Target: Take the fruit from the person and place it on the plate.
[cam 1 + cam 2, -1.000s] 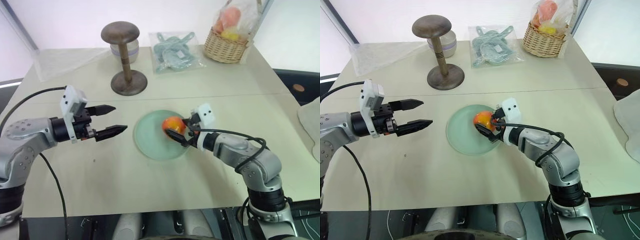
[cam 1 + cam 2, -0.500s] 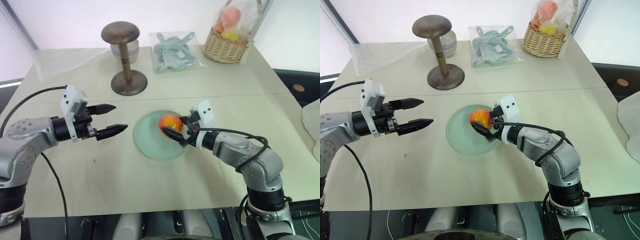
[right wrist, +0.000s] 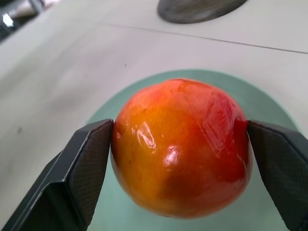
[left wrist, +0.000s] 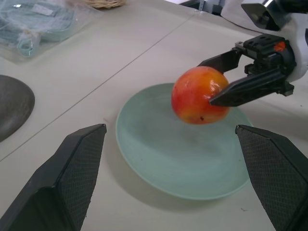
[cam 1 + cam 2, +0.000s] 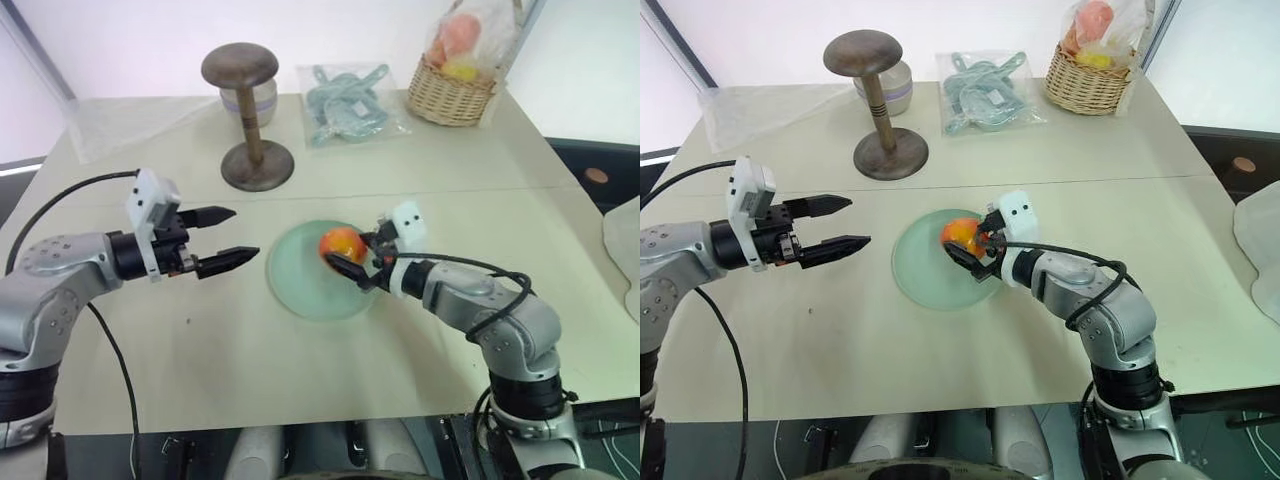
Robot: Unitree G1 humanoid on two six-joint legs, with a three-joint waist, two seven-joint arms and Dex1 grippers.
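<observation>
Right wrist view: right gripper (image 3: 180,159) clamps fruit (image 3: 182,147) above plate (image 4: 159,159) (left gripper (image 5: 226,240) open); beige table (image 5: 400,170).

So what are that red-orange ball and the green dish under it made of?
The round glossy orange-red fruit looks smooth and waxy, with bright highlights; real or plastic, I cannot tell. The round pale mint-green plate looks like matte plastic or glazed ceramic: even colour, soft sheen, thin shallow rim.
</observation>
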